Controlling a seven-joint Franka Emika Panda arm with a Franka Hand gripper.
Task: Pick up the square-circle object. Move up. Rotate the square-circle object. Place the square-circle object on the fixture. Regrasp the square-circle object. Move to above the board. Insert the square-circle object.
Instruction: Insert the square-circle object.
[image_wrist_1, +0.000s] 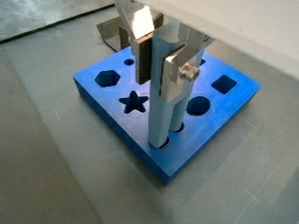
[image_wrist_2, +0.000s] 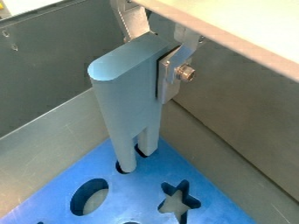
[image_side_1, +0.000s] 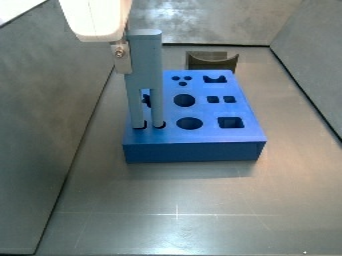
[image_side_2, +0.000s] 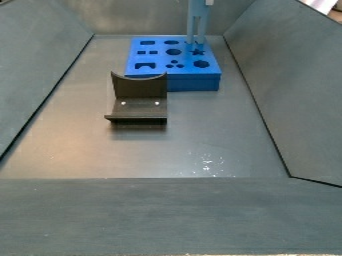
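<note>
Item 1, the board: we record a flat bright-blue slab lying on the grey floor of a metal-walled bin. Its top carries dark cut-outs, among them a star, a hexagon, circles and squares. It also shows in a side view and in both wrist views.

Item 2, the bar: a long, slim grey-blue piece, standing upright on the board with its lower end at two cut-outs near one corner of the board. We see the lower end split into 2 legs that stand at separate openings. In a wrist view the bar rises straight from the board's near corner, just beside the star. In a side view it appears as a thin upright post on the far part of the board.

Item 3, the claw: it sits directly above the board, clamped on the upper part of the bar. A silver finger with a screw lies flat against one side of the bar, and the same plate shows in a wrist view.

Item 4, the fixture: a dark bracket on its base plate, on the floor near the board but apart from it. In a side view it stands just behind the board.
</note>
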